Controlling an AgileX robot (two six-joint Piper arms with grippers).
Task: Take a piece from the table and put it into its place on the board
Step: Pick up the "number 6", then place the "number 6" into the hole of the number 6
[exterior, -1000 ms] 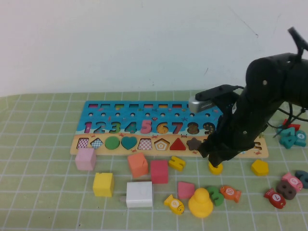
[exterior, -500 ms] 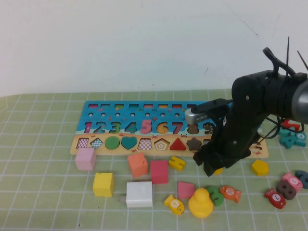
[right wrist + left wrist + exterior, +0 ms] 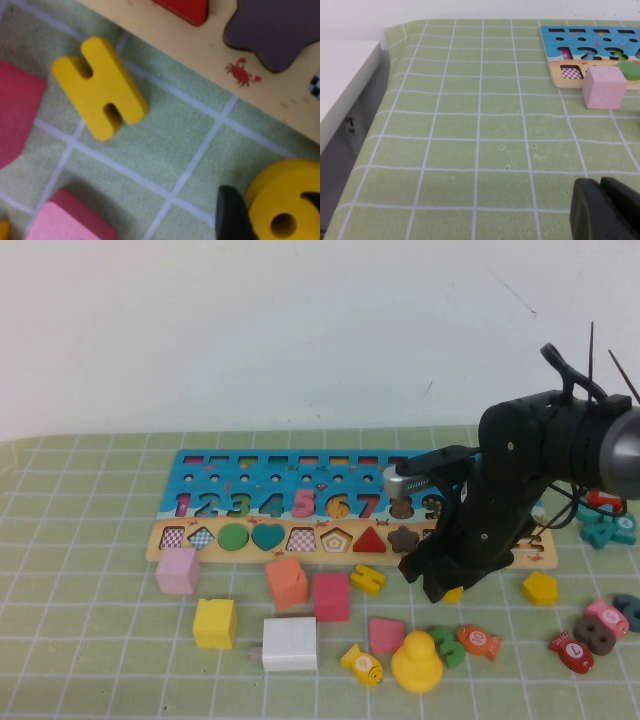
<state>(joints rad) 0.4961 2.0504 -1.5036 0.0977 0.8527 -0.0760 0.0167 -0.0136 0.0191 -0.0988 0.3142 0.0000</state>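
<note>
The yellow numeral 6 sits between my right gripper's fingers, just in front of the board's tan strip. In the high view only a yellow sliver of the piece shows under my right gripper, which is closing on it at table level. The board lies across the back of the table, with a bare orange 6 slot. My left gripper is shut and empty, over the mat at the table's left, and is out of the high view.
A yellow letter H lies left of the gripper, and a yellow pentagon lies to its right. Pink, orange, red, yellow and white blocks, a yellow duck and fish pieces lie in front. The table's left edge is near my left gripper.
My right arm has dropped and shifted a little left onto the yellow 6, which now shows only as a sliver under the gripper. The left arm has not moved.
</note>
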